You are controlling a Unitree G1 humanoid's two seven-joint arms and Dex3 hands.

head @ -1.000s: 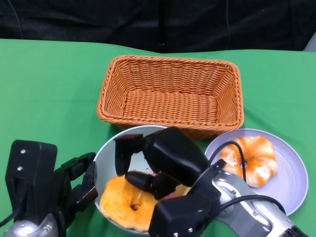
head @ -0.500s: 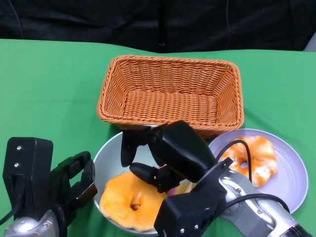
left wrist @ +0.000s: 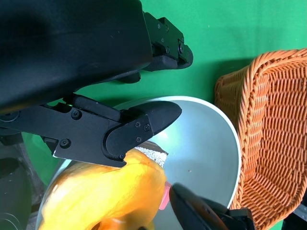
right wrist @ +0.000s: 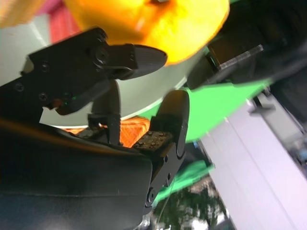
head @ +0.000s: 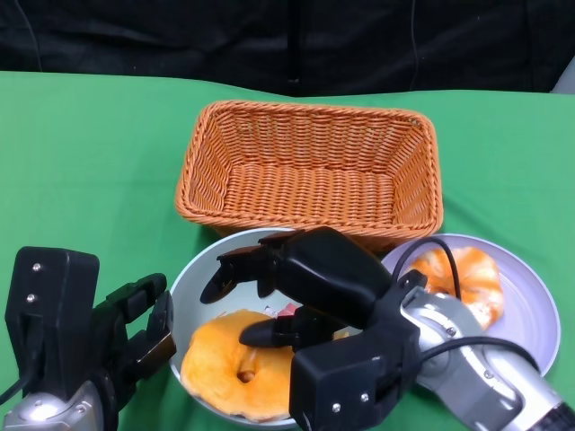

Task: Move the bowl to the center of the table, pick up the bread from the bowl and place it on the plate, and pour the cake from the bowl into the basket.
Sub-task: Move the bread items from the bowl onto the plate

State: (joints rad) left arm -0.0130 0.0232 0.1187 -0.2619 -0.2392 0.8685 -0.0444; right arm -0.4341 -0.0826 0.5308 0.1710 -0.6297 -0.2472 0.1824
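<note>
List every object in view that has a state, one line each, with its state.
Woven orange wicker basket: upright, empty.
Pale green round bowl: upright, holding an orange ring-shaped bread and something pink.
Lilac round plate: carrying an orange-and-white ring-shaped pastry.
Right hand: open, fingers spread over the bowl.
Left hand: open, beside the bowl's rim.

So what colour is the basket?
Orange-brown woven wicker basket; the head view shows it best.
</note>
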